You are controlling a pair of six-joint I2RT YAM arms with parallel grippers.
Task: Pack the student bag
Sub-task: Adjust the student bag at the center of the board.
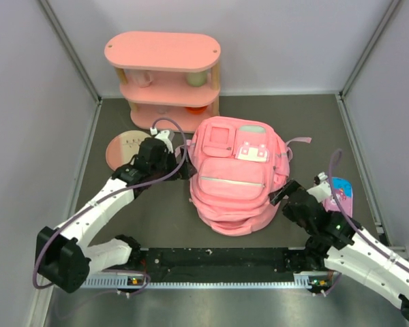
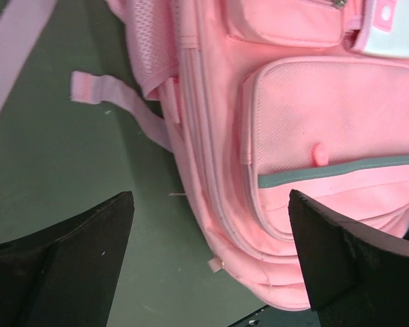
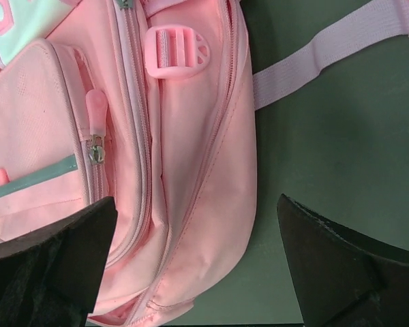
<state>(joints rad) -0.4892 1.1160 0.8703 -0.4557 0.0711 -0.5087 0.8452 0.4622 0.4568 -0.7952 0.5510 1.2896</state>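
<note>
The pink student bag lies flat in the middle of the table, front pockets and white buckle flap facing up, zips shut. My left gripper is open and empty at the bag's left edge. In the left wrist view the bag's side lies between the spread fingers, and the gripper holds nothing. My right gripper is open and empty at the bag's right edge. In the right wrist view the bag's side seam sits between the gripper's fingers.
A pink three-tier shelf with small items stands at the back. A round pink plate lies left of the bag. A small pink pencil case lies at the right. Loose bag straps trail on the table. Grey walls enclose the sides.
</note>
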